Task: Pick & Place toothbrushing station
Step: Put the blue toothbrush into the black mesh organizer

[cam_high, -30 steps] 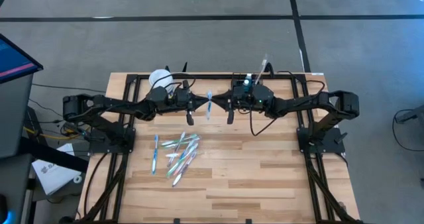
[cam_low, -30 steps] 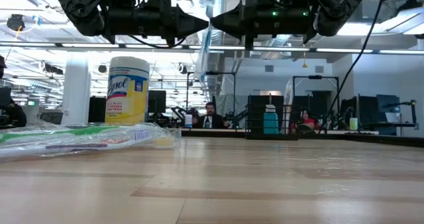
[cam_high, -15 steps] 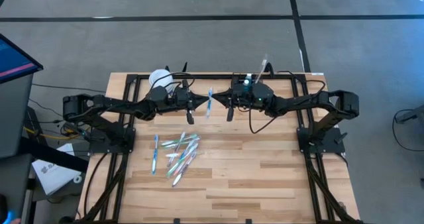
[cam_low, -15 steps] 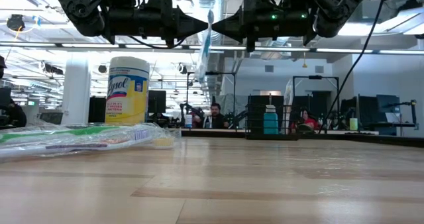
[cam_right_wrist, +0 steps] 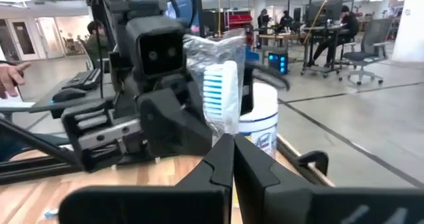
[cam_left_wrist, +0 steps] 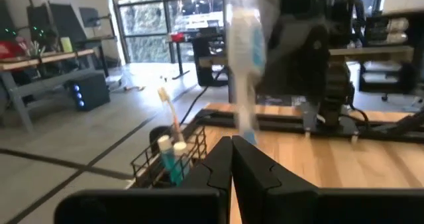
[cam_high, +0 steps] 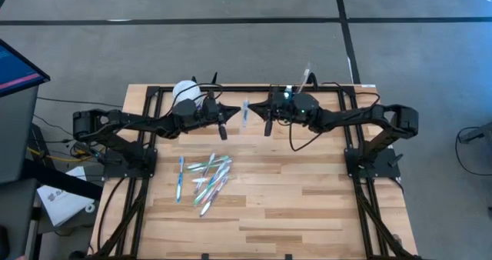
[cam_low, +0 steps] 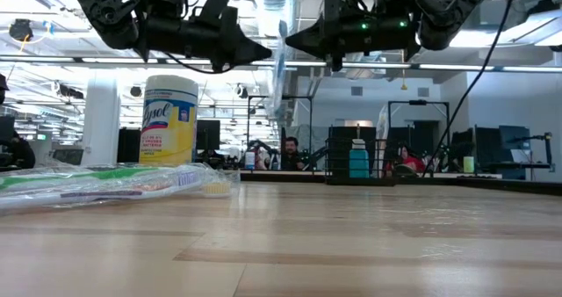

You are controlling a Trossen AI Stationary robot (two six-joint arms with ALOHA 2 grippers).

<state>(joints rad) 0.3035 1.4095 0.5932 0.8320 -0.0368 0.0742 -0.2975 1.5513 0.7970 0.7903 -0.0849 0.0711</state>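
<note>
Both our grippers, left [cam_high: 231, 114] and right [cam_high: 257, 112], meet tip to tip at upper centre of the high view, the right one holding a wrapped toothbrush [cam_high: 244, 112] between them. Our toothbrushing station [cam_high: 301, 85] sits at the table's [cam_high: 307, 206] far edge, upper right of them. Loose toothbrushes [cam_high: 206, 179] lie at centre left; a white tub [cam_high: 184, 90] stands upper left.

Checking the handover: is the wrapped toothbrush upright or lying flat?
Upright: the wrapped toothbrush hangs vertically above the table, between the left tool and right tool.
</note>
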